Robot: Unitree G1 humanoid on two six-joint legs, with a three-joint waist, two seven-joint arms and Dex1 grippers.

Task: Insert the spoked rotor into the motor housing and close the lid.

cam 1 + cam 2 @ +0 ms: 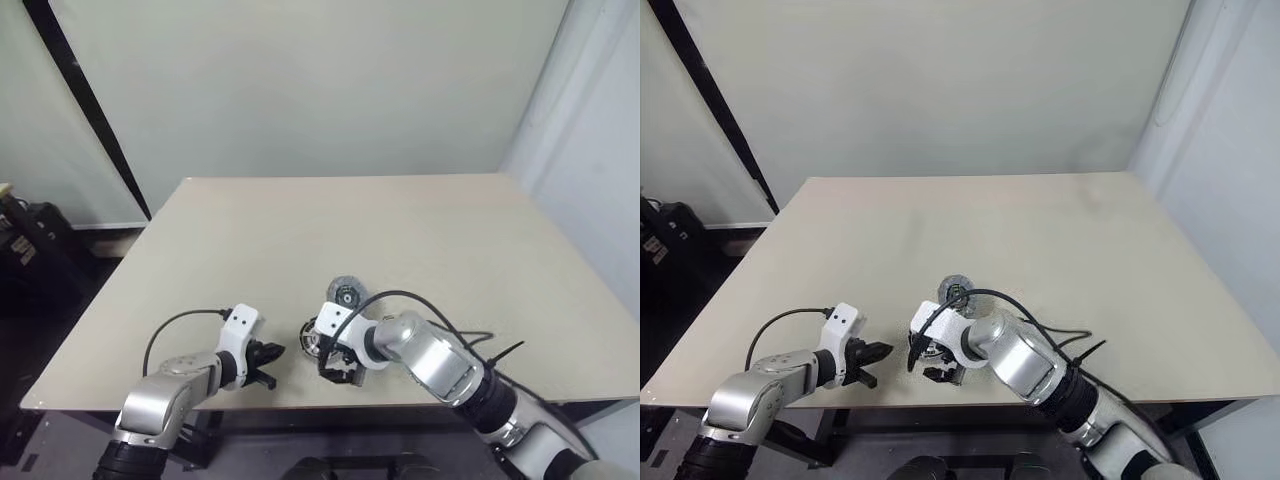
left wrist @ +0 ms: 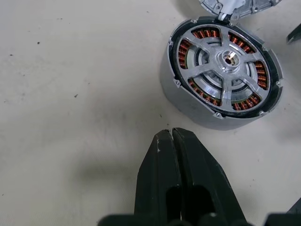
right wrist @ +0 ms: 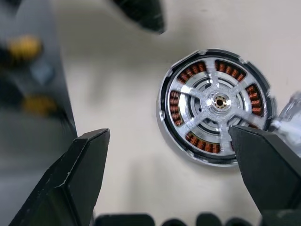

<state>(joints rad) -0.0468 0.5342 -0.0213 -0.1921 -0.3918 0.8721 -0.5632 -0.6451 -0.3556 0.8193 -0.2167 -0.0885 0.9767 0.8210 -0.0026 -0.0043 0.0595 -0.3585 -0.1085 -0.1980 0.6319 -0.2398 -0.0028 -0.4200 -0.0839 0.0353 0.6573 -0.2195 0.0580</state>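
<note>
Spoked rotor (image 2: 225, 66) sits in the motor housing (image 2: 188, 106) — right tool (image 3: 178, 155) apart above it, left tool (image 2: 172, 136) together.

The right gripper (image 3: 171, 181) has its fingers (image 3: 77, 174) spread wide above the table (image 3: 127, 94). Between them lies the housing (image 3: 214, 106), the rotor (image 3: 218, 101) seated inside over the copper windings.
</note>
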